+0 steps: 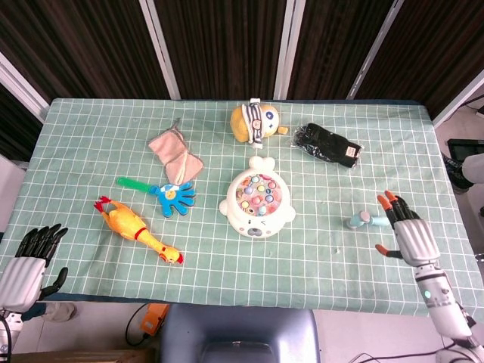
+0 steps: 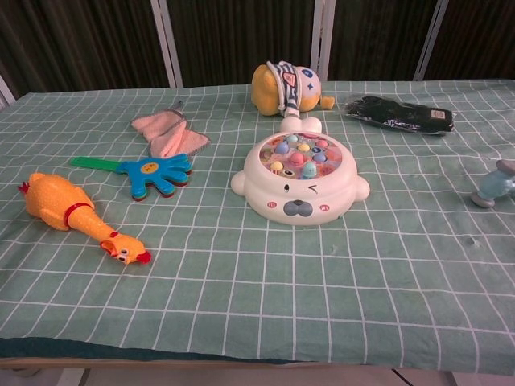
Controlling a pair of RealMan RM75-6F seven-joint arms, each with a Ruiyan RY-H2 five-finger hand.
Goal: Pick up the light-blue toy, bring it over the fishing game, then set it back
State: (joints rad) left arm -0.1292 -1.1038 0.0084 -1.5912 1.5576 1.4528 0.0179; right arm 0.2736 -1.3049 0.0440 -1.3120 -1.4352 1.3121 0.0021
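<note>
The light-blue toy (image 1: 361, 220) lies on the tabletop (image 1: 98, 144) near its right edge, roughly midway between the far and near edges, with nothing holding it. In the chest view it shows at the right border of the picture (image 2: 492, 185). Just to its right hangs the right robot hand (image 1: 409, 235), fingers spread apart and empty, fingertips close to the toy but not touching it. Toward the middle of the tabletop, well apart from the toy, sits the white fishing game (image 1: 257, 202). Beyond it, near the far edge, lie an orange plush toy (image 1: 255, 122) and, to the right, a black glove (image 1: 327, 145). Left of the fishing game are a pink cloth (image 1: 175, 153), a blue hand-shaped clapper (image 1: 164, 193) with a green handle, and a yellow rubber chicken (image 1: 137, 229). Off the near left corner is the left robot hand (image 1: 29, 261), fingers apart and holding nothing.
</note>
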